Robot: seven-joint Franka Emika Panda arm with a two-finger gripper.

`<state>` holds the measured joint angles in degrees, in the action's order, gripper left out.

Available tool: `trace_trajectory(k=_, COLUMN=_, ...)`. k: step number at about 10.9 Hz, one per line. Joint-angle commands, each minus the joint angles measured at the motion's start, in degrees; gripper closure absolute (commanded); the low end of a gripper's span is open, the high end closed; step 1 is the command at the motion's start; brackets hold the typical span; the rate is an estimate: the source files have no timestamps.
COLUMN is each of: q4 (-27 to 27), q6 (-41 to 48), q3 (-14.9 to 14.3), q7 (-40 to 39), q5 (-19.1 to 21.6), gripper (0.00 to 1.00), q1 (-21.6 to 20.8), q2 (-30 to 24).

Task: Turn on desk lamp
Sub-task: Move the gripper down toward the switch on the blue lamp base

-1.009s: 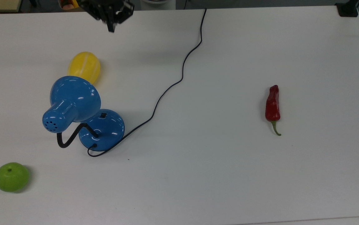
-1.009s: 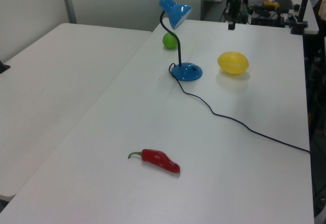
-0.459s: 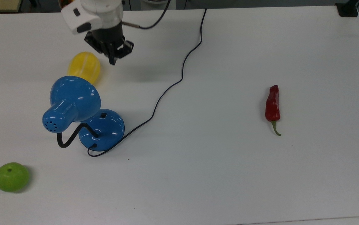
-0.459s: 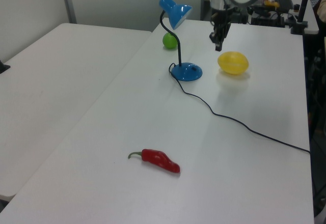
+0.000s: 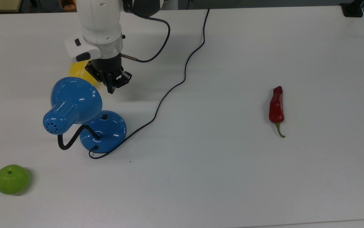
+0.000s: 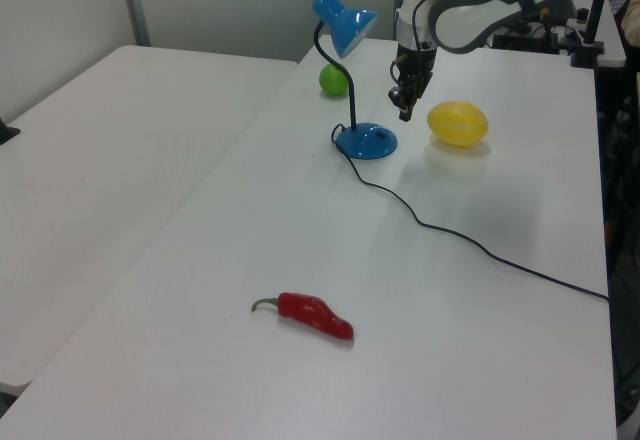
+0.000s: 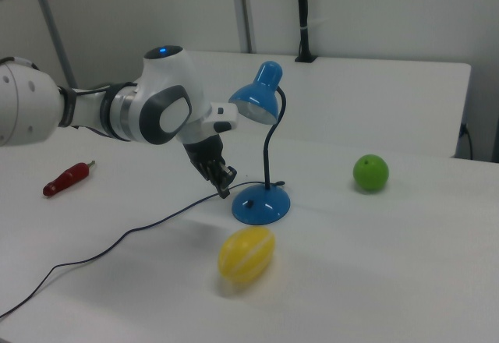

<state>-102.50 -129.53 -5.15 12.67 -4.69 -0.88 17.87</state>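
The desk lamp is glossy blue, with a bell-shaped shade (image 5: 75, 98) on a bent black gooseneck. Its round base (image 5: 109, 133) carries a small black switch (image 5: 104, 117). The lamp looks unlit. A thin black cord (image 5: 169, 90) runs from the base to the table's far edge. My gripper (image 5: 110, 90) hangs fingers-down and shut, holding nothing, just above the switch in the top view and beside the shade's rim. In the left view the gripper (image 6: 404, 113) hovers above the table to the right of the base (image 6: 366, 140). The right view has the gripper (image 7: 224, 191) left of the base (image 7: 260, 205), close to the cord.
A yellow fruit (image 5: 75, 71) lies behind the shade, partly covered by my arm in the top view. A green apple (image 5: 12, 179) sits near the top view's lower left corner. A red chili pepper (image 5: 276, 106) lies far to the top view's right. All rest on a white table (image 5: 220, 177).
My arm has come down from the table's far edge, past the yellow fruit, to a spot close to the lamp's base. The lamp and the other objects have not moved.
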Motion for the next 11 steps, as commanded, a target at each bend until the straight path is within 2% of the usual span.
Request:
trace_trajectory(k=1, q4=-0.8, q6=-8.3, q3=0.0, q7=1.3, q5=-0.5, gripper=1.0, q1=1.0, q2=2.2)
trace_trajectory(k=4, q4=-0.4, q6=-12.7, q3=0.0, q7=-0.6, q5=-1.5, gripper=1.0, q1=1.3, q2=4.1)
trace_trajectory(k=7, q4=-0.3, q6=-13.3, q3=0.0, q7=-5.6, q5=-2.4, gripper=1.0, q1=1.7, q2=5.2)
trace_trajectory(k=11, q4=-0.1, q6=-17.1, q3=0.0, q7=-5.9, q5=-3.0, gripper=1.0, q1=1.6, q2=6.6)
